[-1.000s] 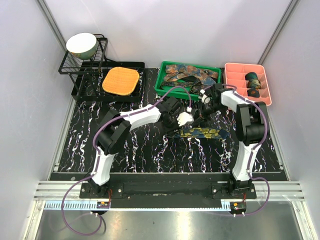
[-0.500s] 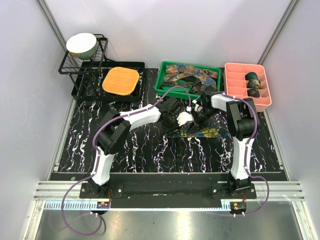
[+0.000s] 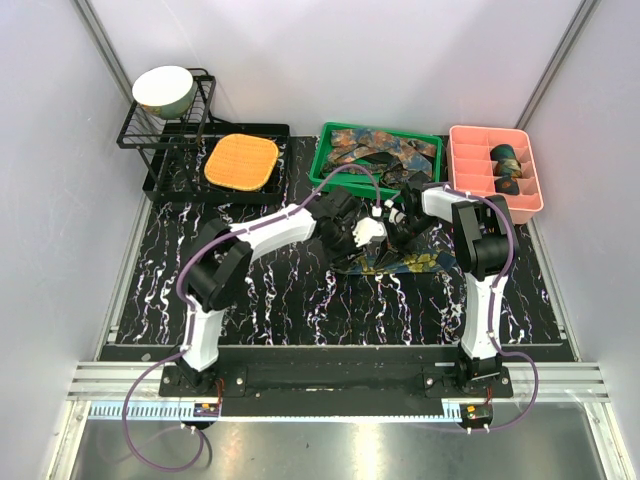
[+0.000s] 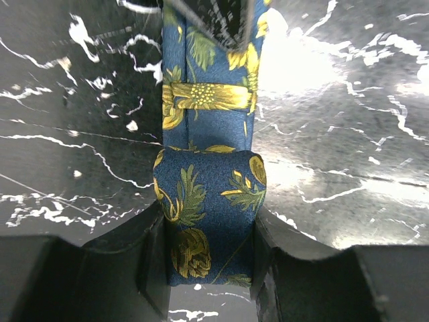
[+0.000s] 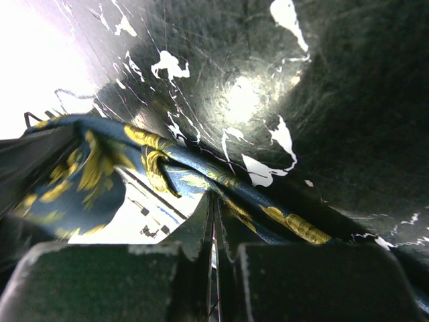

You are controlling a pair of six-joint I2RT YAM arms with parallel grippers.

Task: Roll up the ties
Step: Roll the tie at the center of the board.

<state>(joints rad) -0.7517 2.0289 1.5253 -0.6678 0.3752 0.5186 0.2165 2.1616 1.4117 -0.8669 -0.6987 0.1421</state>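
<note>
Left end effector (image 4: 209, 225) is clamped on the blue tie (image 4: 208, 178). Its two dark fingers (image 4: 151, 268) press against either side of a short rolled-over end of the gold-paisley fabric. From there the flat strip runs straight out ahead of the fingertips along the desk (image 4: 348, 134), crossed by a gold band.

Right end effector (image 5: 214, 211) sits just to the right of the left one, its tips pointing toward it; the two nearly touch in the overhead view. Its jaws stand together with only a thin slit between them. The same tie crosses right at their tips, raised off the desk, and hangs in a loose fold toward the left of the wrist view; it looks pinched there. The rest of the strip lies on the desk on the near side of both end effectors.

Just beyond them stands a green tray (image 3: 322, 170) holding loose ties (image 3: 385, 148). Farther to the right end effector's right, a pink tray (image 3: 470, 135) carries two coiled ties (image 3: 505, 157) in separate compartments. Well off to the left end effector's left are an orange pad (image 3: 241, 161) and a wire rack (image 3: 135, 135) holding a bowl (image 3: 163, 88).
</note>
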